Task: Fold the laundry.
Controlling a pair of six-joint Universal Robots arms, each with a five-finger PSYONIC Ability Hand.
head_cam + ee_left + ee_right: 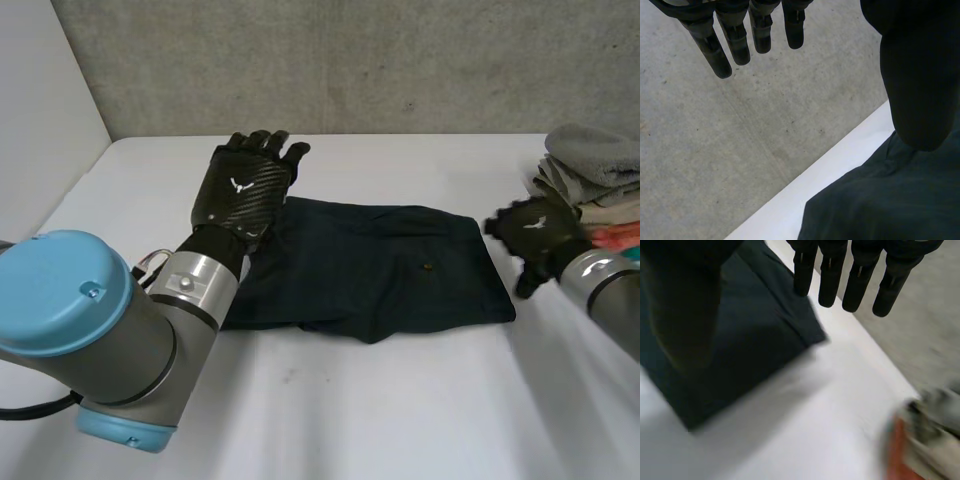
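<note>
The dark blue-green cloth garment [380, 270] lies flat in the middle of the white table [400, 420], well back from the near edge. Its long axis runs from left to right, parallel to that edge, and it looks already folded once, though I cannot be sure.

The black left hand [245, 185] hangs over the far left corner of the garment. It seems raised above the cloth rather than resting on it. Its fingers [735, 40] are straight and apart and they hold nothing.

The black right hand [535, 235] is just beside the right end of the garment. Its fingers [857, 285] are also straight and they grip nothing.

So each hand has one short end of the cloth below or beside it. I judge that the next fold goes along the long axis, one end toward the other.

Further back, at the far right edge of the table, a stack of folded grey and coloured laundry [595, 175] waits behind the right hand.
</note>
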